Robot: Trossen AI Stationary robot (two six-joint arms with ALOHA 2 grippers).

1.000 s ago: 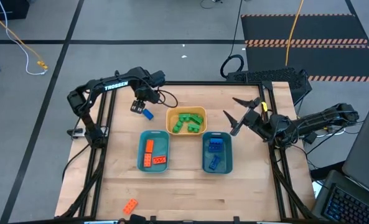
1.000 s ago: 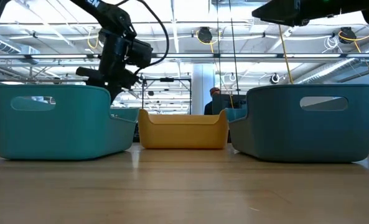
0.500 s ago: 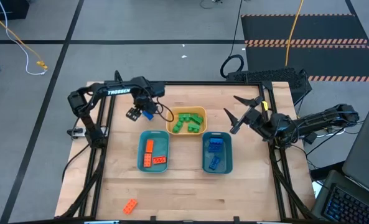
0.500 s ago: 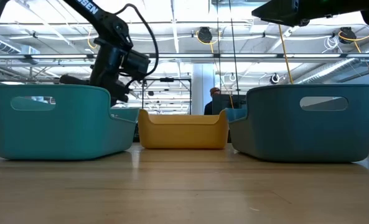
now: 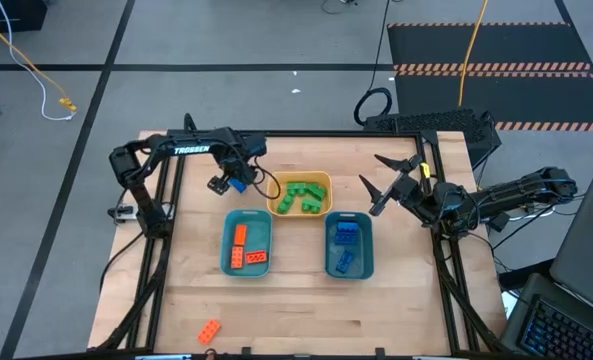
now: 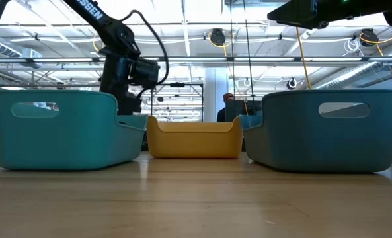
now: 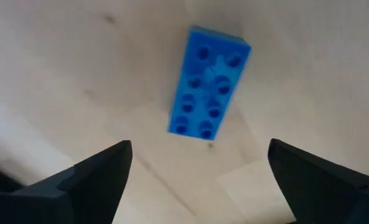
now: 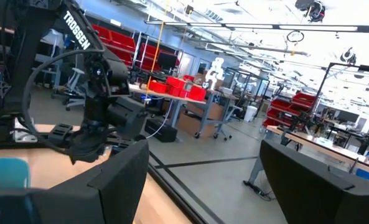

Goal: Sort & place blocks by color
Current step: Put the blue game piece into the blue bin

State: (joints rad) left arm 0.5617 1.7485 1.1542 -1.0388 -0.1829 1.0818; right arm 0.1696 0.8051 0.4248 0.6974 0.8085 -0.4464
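Lowering from its higher, more leftward station of a second ago, the left gripper point(image 5: 228, 180) is now settling over a blue block point(image 7: 209, 81) lying studs-up on the bare table point(image 5: 306, 300), between the table's back-left area and the yellow bin point(image 5: 321, 182). Its jaws are standing wide and released, and the wrist view is showing the block apart from both fingers point(image 7: 91, 180), off-centre and turned at a slant to them. Judging from this, the step in hand is the pick-up of that block, bound for the right teal bin point(image 5: 368, 262) where two other blue blocks point(image 5: 347, 233) are already lying. To do it well, the gripper is needing to centre over the block and square its wrist to the long sides before closing, since a pinch across the corners could spin the block away. Green blocks point(image 5: 302, 196) are sitting in the yellow bin, and orange blocks point(image 5: 240, 236) in the left teal bin point(image 5: 228, 262); one orange block point(image 5: 209, 331) is waiting near the table's front edge. The right gripper point(image 5: 381, 185) is hovering open and empty beyond the right teal bin.
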